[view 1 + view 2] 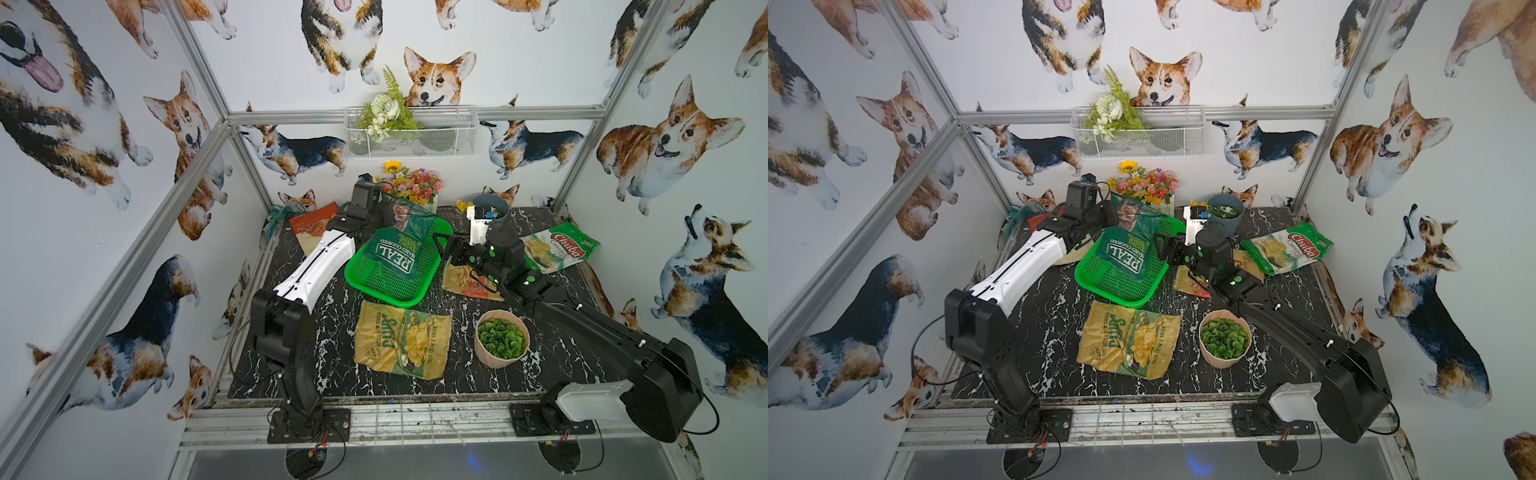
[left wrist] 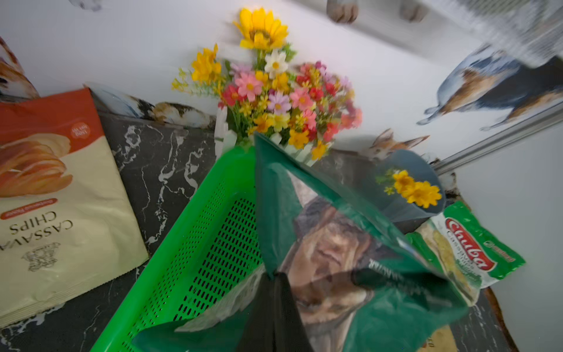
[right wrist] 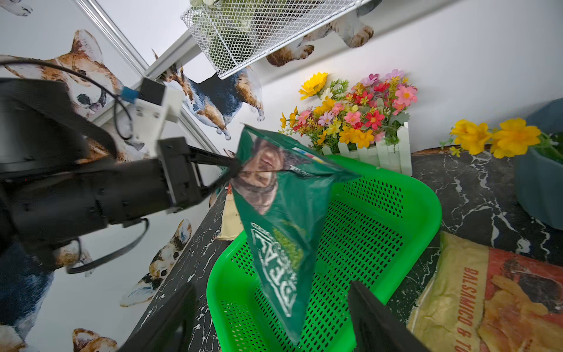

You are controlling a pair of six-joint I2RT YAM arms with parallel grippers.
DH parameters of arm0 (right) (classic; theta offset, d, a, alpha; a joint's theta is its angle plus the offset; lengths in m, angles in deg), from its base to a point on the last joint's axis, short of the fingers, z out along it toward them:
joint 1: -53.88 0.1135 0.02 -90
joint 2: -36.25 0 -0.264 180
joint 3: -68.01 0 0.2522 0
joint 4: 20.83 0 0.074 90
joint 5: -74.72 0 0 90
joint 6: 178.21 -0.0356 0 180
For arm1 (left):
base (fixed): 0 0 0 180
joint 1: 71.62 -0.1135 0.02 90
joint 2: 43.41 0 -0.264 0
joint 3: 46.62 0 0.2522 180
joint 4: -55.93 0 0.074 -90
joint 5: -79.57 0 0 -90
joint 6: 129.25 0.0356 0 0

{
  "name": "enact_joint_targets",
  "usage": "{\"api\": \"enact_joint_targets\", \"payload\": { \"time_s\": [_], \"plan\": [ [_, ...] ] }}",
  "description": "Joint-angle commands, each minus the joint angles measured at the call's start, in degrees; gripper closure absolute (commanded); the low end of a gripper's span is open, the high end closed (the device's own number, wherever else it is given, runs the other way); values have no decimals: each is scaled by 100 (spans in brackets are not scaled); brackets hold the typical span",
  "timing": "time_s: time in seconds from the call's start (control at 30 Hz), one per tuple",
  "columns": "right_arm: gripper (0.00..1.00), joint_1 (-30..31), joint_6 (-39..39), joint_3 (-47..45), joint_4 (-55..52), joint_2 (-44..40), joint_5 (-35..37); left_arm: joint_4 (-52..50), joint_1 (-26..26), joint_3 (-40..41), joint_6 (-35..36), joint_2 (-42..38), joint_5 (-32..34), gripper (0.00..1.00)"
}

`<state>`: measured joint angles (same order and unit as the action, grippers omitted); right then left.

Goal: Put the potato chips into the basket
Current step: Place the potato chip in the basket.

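Grip of left hand (image 3: 235, 169) on dark green bag (image 3: 289, 213), plain from right wrist; right hand (image 3: 271, 286) agape

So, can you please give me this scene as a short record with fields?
left hand: shut on dark green bag, at one corner
dark green bag: hangs over basket, not yet released
right hand: open, empty, beside basket
bags on table: yellow bag, tan-and-red bag, Chuba bag, cream-and-rust bag

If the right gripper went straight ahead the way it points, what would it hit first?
Probably the lower end of the dark green bag hanging over the basket, though depth is unclear.
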<state>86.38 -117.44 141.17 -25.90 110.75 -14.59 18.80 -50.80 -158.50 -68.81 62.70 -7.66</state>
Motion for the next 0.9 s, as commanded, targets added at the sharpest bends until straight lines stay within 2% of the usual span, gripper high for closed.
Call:
{"api": "enact_joint_targets", "payload": {
  "time_s": [0.0, 0.17, 0.47, 0.5, 0.53, 0.57, 0.63, 0.67, 0.73, 0.8, 0.87],
  "plan": [
    [19, -37, 147, 79, -24, -67, 98, -226, 27, -391, -535, 571, 152, 100],
    [19, -55, 181, 72, -77, -123, 125, -200, 109, -402, -746, 899, 388, 100],
    [19, -52, 112, 71, -48, 5, 7, -978, 126, -1027, -63, 1576, 53, 100],
    [19, -56, 109, 93, -35, 48, -28, -1072, 133, -1134, -24, 1673, -16, 96],
    [19, -57, 111, 130, -47, 108, -57, -1166, 133, -1248, 26, 1753, -46, 76],
    [19, -54, 104, 182, -79, 172, -82, -1236, 133, -1328, 59, 1796, -47, 62],
    [19, -60, 137, 347, -219, 346, -161, -1372, 133, -1443, 87, 1757, 72, 45],
    [19, -62, 137, 456, -331, 460, -190, -1380, 133, -1440, 91, 1676, 160, 43],
    [27, -69, 129, 722, -617, 755, -322, -1282, 162, -1292, 129, 1376, 385, 42],
    [36, -89, 111, 1015, -875, 1055, -517, -881, 195, -796, 183, 881, 518, 43],
    [45, -112, 118, 1374, -1174, 1471, -757, -318, 203, -120, 187, 453, 285, 46]
  ]
}}
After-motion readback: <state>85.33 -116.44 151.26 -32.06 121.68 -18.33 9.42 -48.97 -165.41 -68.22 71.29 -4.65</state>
